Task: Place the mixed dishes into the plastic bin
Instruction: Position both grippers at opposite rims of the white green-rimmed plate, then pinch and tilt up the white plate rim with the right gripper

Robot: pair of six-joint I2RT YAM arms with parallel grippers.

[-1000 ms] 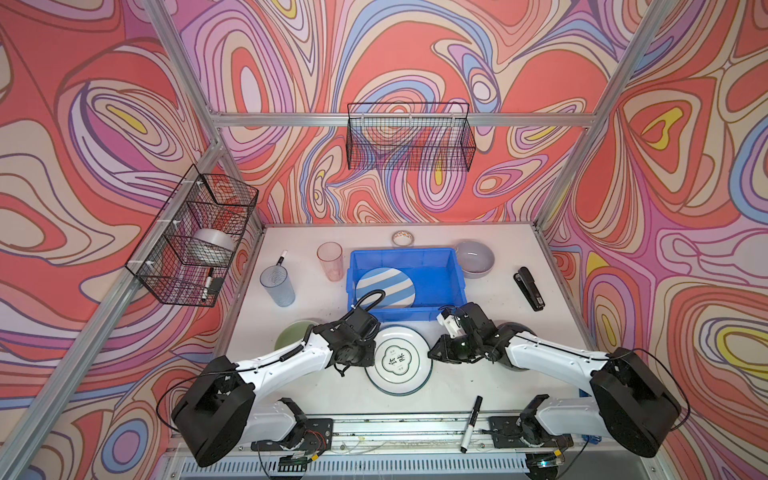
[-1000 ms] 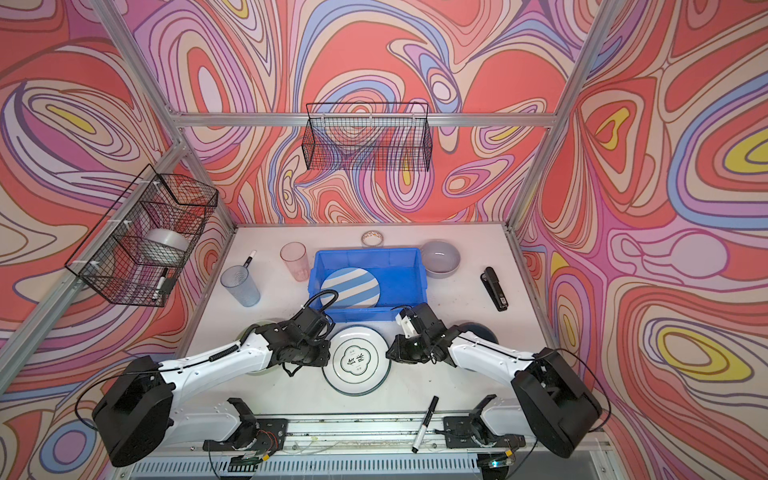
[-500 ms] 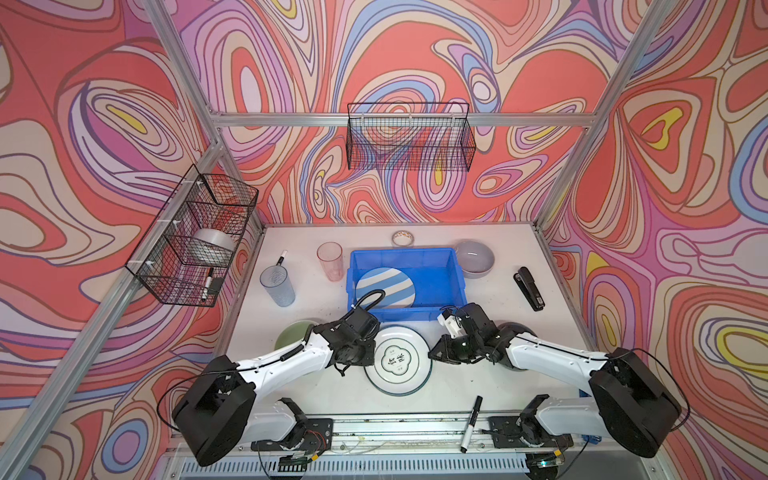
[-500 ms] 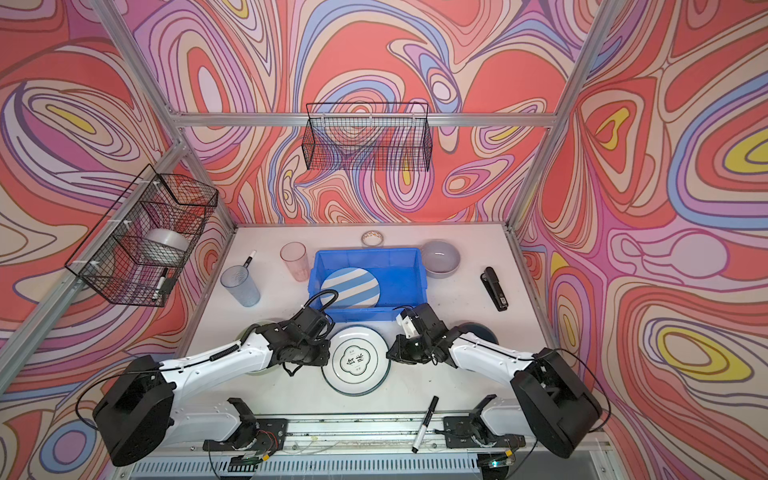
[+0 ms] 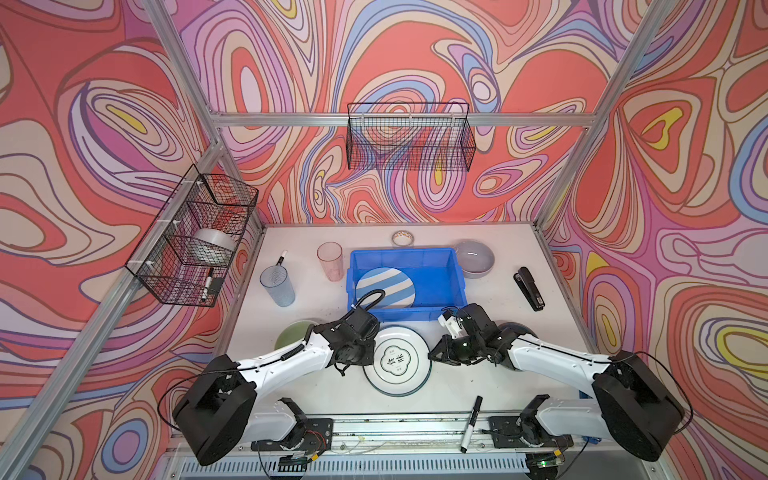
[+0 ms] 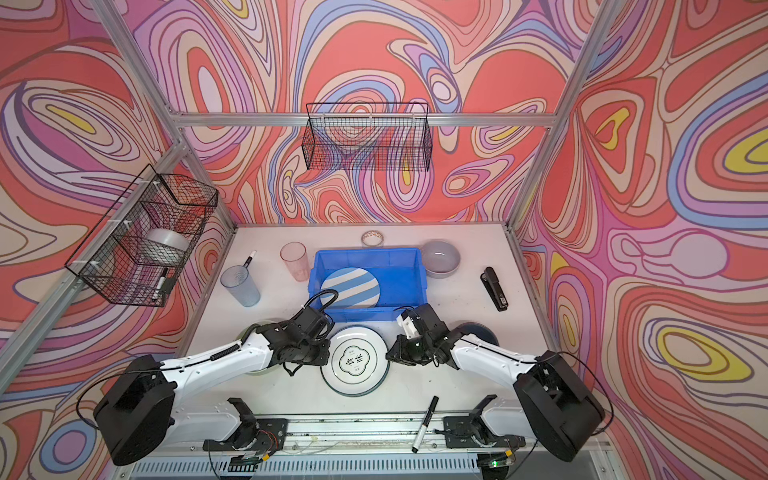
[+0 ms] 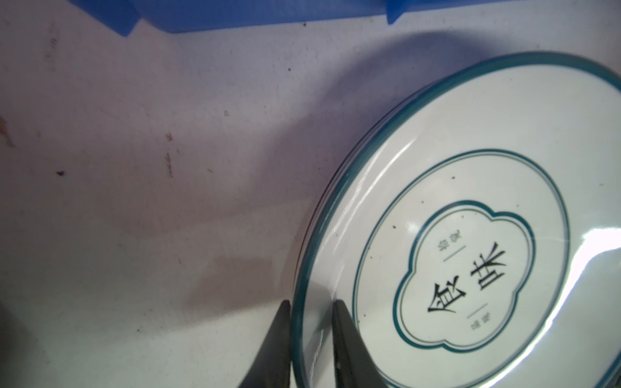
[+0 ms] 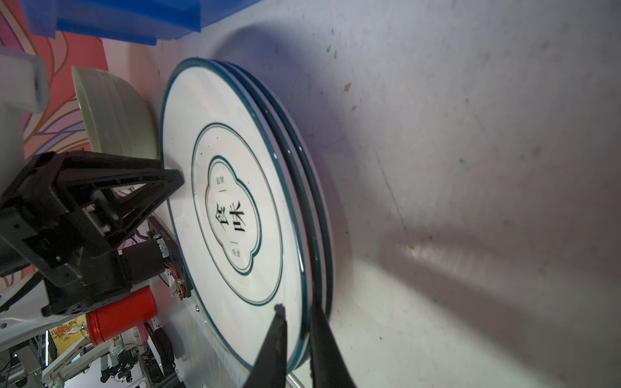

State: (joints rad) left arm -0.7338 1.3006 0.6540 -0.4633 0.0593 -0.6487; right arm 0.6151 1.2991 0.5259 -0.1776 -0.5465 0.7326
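Step in hand: two-arm pickup of the white plates (image 5: 397,361), stacked on the surface (image 5: 478,390) just in front of the plastic bin (image 5: 419,312); by the look of it not lifted yet. Left gripper (image 7: 311,336): jaws closed on the stack's left rim, one finger on the face, the other outside the edge. Right gripper (image 8: 297,339): jaws pinched astride the opposite rim. The right wrist view shows several rims layered there, and I can't tell if the grip takes the top plate only or more. Blue-and-white striped plate (image 5: 385,287) is already in the bin, toward its left side, w/ bare floor to its right. Outside the bin: pink tumbler (image 5: 331,261) and bluish tumbler (image 5: 277,286) upright to the bin's left, lavender bowl (image 5: 474,258) by its far right corner, pale green bowl (image 5: 293,338) partly behind the left arm, dark blue bowl (image 5: 517,330) mostly hidden under the right arm. So the task is early, approx one dish in. Next move, prob.: both grippers open again without lifting, the plates staying on the surface in front of the bin. A lift calls for matched speed on both sides. Glazed rims look slick, so uneven lift could tip or drop a plate.
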